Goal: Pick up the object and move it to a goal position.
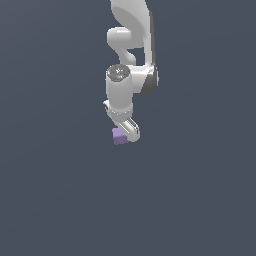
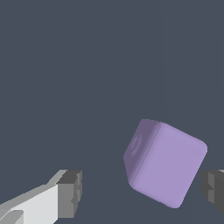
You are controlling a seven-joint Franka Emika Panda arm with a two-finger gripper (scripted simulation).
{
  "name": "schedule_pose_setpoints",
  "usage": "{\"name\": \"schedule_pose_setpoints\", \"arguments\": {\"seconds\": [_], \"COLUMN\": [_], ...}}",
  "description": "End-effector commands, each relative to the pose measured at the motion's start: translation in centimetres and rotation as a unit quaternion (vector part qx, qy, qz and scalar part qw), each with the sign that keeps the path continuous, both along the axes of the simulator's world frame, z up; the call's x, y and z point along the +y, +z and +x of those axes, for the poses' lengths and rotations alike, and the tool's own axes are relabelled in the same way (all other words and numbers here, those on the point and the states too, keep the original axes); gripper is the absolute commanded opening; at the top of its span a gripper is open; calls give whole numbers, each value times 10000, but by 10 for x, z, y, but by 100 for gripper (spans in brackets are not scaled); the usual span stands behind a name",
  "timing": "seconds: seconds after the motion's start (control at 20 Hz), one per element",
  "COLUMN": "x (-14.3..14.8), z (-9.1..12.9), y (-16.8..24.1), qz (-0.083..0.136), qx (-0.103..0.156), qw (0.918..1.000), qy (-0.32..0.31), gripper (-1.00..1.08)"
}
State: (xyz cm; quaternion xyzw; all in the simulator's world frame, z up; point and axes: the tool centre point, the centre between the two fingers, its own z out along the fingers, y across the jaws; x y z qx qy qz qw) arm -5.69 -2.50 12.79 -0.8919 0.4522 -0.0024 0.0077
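— Where's the cube sitting right now?

— Right under the gripper, low down between the two fingers. From the wrist view the fingers stand apart, one dark pad well off to one side and the other just beside the cube's far face. There's a gap on both sides, so nothing is clamped yet. It sits closer to one finger than the other.

— And from across the room?

— In the exterior view the arm hangs straight down and the gripper covers only part of the cube; most of the purple shows beside the fingers.

— How do you reckon it'll handle?

— My guess is light and stiff: a small solid block, plain matte faces, nothing that looks squashy or breakable. Matte should mean decent grip, not slippery.

— Where would you take hold?

— On two opposite flat faces, near the middle. The catch is that the cube looks turned relative to the fingers, so the pads may meet edges rather than faces. I'd expect it to twist or scoot as they close, unless the wrist rotates to square up first.

— Any goal marker?

— None that I can see; just dark, bare floor all round.
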Motion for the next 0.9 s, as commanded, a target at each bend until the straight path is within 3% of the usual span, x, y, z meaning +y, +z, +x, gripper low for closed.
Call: {"name": "schedule_pose_setpoints", "arguments": {"seconds": [0.0, 0.45, 0.85], "x": [-2, -10, -13], "z": [-6, -25, -35], "y": [-4, -16, -21], "qz": [-5, -27, -41], "qx": [13, 50, 65], "qw": [9993, 9881, 9774], "qy": [-367, -1537, -2114], "gripper": [100, 100, 100]}}
